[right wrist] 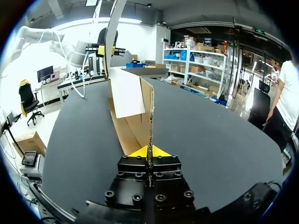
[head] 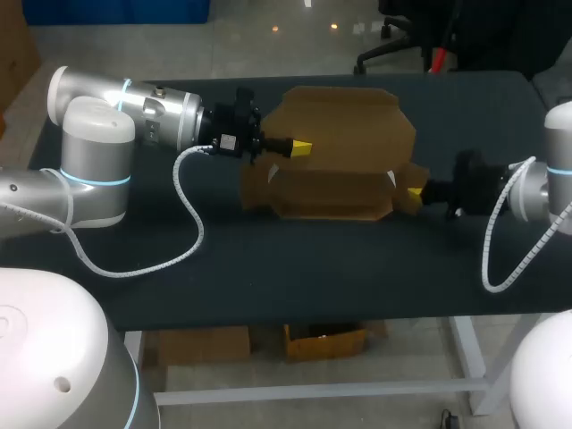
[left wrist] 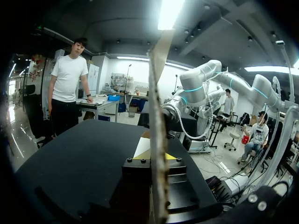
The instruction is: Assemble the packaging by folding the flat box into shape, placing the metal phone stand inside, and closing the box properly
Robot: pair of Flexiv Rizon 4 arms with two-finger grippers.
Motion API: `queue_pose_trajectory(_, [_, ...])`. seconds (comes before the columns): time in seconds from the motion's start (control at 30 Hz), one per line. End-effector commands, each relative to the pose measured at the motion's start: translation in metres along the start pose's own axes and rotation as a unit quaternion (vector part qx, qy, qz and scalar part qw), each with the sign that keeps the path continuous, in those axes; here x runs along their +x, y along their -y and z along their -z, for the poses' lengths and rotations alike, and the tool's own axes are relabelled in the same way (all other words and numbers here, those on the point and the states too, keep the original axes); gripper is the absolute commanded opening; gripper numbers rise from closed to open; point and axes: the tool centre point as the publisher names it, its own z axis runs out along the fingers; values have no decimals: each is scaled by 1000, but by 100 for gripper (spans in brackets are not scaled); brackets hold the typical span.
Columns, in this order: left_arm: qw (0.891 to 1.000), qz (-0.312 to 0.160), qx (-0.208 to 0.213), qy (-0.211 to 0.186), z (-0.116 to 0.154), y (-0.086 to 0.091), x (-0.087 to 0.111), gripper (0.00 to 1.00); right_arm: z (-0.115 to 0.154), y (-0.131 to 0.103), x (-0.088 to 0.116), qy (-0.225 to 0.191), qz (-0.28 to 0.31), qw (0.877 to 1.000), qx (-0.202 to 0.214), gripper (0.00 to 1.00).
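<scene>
Nearest, across the dark counter (head: 268, 277), the right pincer (head: 414, 191) is clamping a side flap of the cardboard box (head: 331, 192), the panel's edge pinched between its yellow tips. Further back, the left pincer (head: 301, 147) is gripping the opposite side the same way. Between them the half-opened box is standing up off the counter, seemingly so the two arms can square it into shape. No metal phone stand is showing anywhere, so loading looks some way off.
</scene>
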Motion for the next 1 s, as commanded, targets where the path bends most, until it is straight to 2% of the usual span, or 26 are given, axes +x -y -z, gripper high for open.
queue_pose_trajectory(0.03, [1000,0,-1,-1,0,-2,-1,0,0,-1,5,10,-3,1000,-2,0])
queue_pose_trajectory(1.0, [1000,0,-1,-1,0,-2,-1,0,-4,0,18,67,-40,997,0,0])
